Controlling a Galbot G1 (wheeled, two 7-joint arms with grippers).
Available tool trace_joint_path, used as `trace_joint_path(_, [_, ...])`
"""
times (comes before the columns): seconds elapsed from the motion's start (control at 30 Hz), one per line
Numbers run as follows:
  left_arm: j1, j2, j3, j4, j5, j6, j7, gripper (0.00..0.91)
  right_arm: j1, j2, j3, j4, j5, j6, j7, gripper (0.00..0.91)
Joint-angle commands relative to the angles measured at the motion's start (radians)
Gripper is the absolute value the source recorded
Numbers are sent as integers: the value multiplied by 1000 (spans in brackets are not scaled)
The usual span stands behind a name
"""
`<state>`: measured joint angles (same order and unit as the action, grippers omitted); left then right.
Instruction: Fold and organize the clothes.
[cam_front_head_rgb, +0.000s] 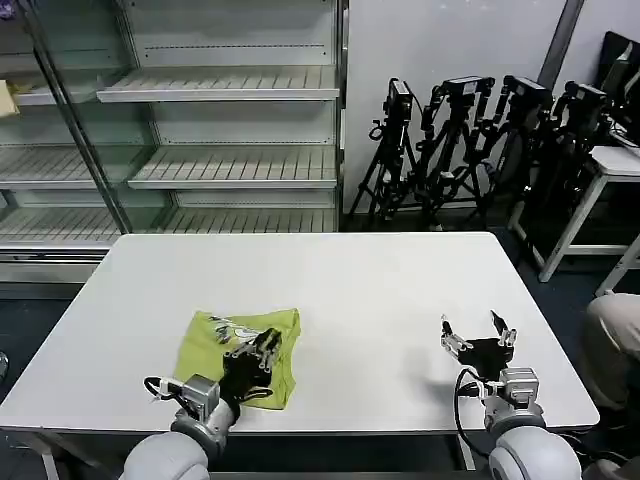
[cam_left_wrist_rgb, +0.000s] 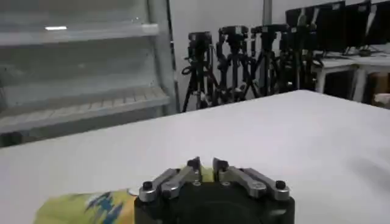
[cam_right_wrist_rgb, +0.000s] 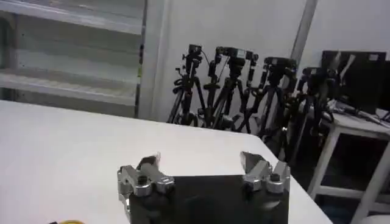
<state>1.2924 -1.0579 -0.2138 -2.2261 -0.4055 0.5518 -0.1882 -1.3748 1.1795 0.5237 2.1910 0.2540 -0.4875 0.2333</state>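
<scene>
Left gripper low at 7 o'clock, jaws nearly closed over the shirt, grip unclear; right gripper spread wide, empty, at 5 o'clock. Shirt: light, floppy; pinch an edge.

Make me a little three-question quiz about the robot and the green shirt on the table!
1. True or false: the green shirt lies spread flat with both sleeves out.
2. Which tool is over the shirt? A) the left tool B) the right tool C) both
3. Fill in: the right tool hangs over the bare white table with its fingers ____.

Key
1. False. It is already bunched into a small folded bundle near the table's front edge.
2. A. The left tool sits on the shirt with its fingers nearly together; whether cloth is pinched between them is unclear.
3. Open. It holds nothing, off to the shirt's right.
</scene>
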Motion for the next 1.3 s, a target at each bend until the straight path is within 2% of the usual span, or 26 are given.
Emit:
trace_joint_path(0.03, [-16,-52,55,5,-32,-51,-18,907,3,6,-5,5,-2,-1,0,907])
trace_joint_path(0.2, [-40,-68,4,-41,-36,-119,13,907,6,13,-9,12,-4,-2,-1,907])
trace_joint_path(0.33, [-36,-37,-174,-67,-39,-127,49,907,3,16,-3,10,-4,1,-4,907])
trace_joint_path(0.47, [42,8,-350,-29,-41,-56,46,907,6,19,0,11,-1,5,-9,907])
trace_joint_path(0.57, [110,-1,-425,4,-60,15,45,907,9,21,5,14,0,8,-11,907])
trace_joint_path(0.8, [171,-57,-480,77,-173,25,39,907,-3,6,29,14,6,22,-17,907])
trace_joint_path(1.3, [78,-91,-439,264,-218,20,92,907,-24,-11,38,8,12,39,-21,907])
